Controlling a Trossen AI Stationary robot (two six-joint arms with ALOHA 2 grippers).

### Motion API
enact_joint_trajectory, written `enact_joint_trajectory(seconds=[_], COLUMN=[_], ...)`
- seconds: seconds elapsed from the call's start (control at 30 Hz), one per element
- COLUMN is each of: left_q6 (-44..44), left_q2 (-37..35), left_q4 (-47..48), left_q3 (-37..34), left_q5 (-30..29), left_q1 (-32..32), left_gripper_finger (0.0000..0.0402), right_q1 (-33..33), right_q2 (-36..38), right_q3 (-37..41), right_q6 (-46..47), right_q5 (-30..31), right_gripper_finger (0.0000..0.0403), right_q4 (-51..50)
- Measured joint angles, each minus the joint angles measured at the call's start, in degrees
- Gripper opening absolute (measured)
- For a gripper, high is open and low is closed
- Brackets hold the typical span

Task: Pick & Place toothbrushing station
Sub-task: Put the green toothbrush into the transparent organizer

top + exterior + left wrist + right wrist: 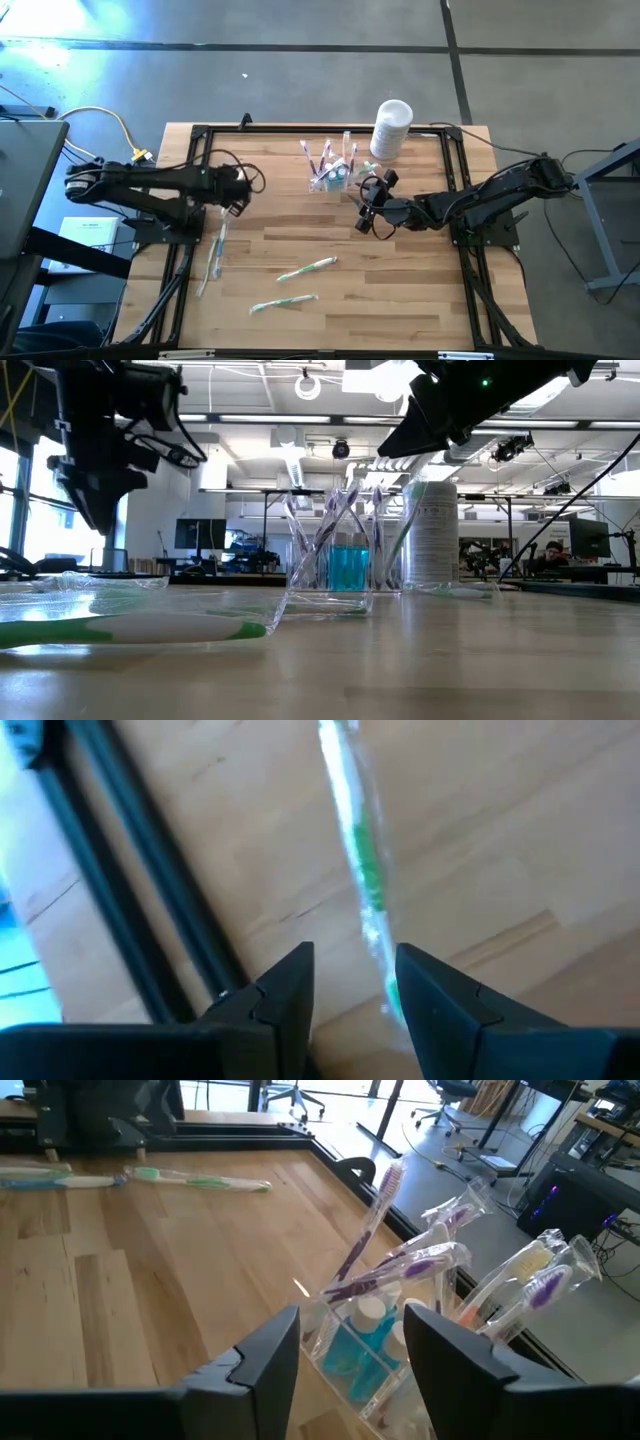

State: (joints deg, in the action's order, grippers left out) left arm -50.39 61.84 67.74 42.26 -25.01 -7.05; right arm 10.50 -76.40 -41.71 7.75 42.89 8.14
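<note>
Step in hand: I judge this a pick; my left hand point(232, 207) hangs over a wrapped green toothbrush point(213, 257) at the left side of the worktop point(400, 290).
Left hand: its fingers point(280, 995) stand spread, nothing between them; in the left wrist view the wrapped brush runs close along one finger, its lower end showing inside the gap.
Right hand: my right hand point(362, 210) sits just beside the toothbrushing station point(332, 177), on its near-right side, fingers spread and empty.
Toothbrushing station: the clear holder stands upright toward the far middle of the worktop, purple-handled brushes leaning out of its compartments, a blue item low inside; the white container point(391, 128) stands near it, farther back.
Loose brushes: two more wrapped green ones point(306, 268) lie flat toward the near middle, well apart from the station.
Next move, as I see it: centre the left hand's gap over the brush handle, come down, then close across the wrap.
Risk: the film looks slippery and the brush lies flat, so a shallow pinch may catch only wrapper.
</note>
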Motion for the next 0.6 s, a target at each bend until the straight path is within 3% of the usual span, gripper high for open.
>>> enact_joint_trajectory(seconds=[0.2, 0.6], left_q6=[9.33, 11.66], left_q2=[1.68, 8.4], left_q4=[-3.41, -2.7], left_q3=[0.0, 0.0], left_q5=[6.68, 12.57], left_q1=[-5.93, -9.94], left_gripper_finger=[0.0136, 0.0136], right_q1=[0.0, 0.0], right_q2=[0.0, 0.0], right_q3=[0.0, 0.0], right_q6=[0.02, 1.68], right_q5=[0.0, -0.02], right_gripper_finger=[0.0173, 0.0173], right_q4=[-0.46, -2.09])
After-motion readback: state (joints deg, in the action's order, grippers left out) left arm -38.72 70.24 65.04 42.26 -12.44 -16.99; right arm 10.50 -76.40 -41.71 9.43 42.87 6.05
